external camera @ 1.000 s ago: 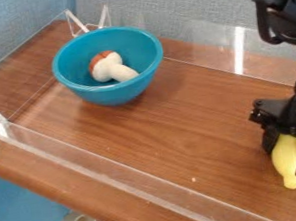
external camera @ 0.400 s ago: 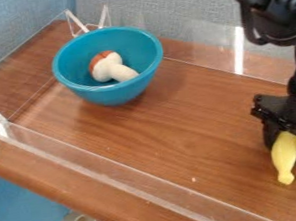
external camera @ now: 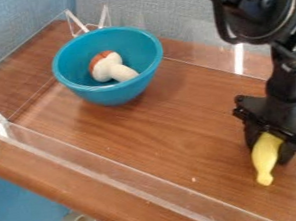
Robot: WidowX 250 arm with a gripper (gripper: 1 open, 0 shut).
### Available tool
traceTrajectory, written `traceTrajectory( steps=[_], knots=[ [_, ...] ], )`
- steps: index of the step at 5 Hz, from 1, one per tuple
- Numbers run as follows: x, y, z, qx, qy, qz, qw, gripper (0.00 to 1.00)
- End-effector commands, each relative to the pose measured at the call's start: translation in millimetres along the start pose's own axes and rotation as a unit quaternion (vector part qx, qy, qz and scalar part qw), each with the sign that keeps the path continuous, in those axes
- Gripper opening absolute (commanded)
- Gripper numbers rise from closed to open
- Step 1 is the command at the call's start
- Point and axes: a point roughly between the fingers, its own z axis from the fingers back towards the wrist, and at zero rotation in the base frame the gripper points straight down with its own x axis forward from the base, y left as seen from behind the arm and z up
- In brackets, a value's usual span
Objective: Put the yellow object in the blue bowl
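Far right of the blue bowl (external camera: 110, 67), near the table's (external camera: 140, 134) front-right corner, the gripper (external camera: 272, 142) points straight down with its jaws pinched on the upper end of the yellow object (external camera: 265, 159). The banana hangs below the fingers, tip low near the wood; whether it's clear of the surface I can't tell.

Change over the last second: arm and banana have shifted together toward the bowl, with the banana moving in step with the jaws. So the grasp looks good and transport has started.

Bowl is well apart from the banana and already holds a white-and-brown mushroom toy (external camera: 108, 68). Remaining, by my read: lift enough to clear the rim, cross most of the table, release over the bowl.
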Motion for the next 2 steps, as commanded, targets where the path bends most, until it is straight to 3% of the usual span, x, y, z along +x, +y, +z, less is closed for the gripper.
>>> traceTrajectory(
  steps=[1,2],
  knots=[
    [-7.3,12.3,-6.8,0.009,0.027,-0.006,0.9996,0.0],
    [-4.5,27.6,24.8,0.03,0.012,0.016,0.9993,0.0]
  ],
)
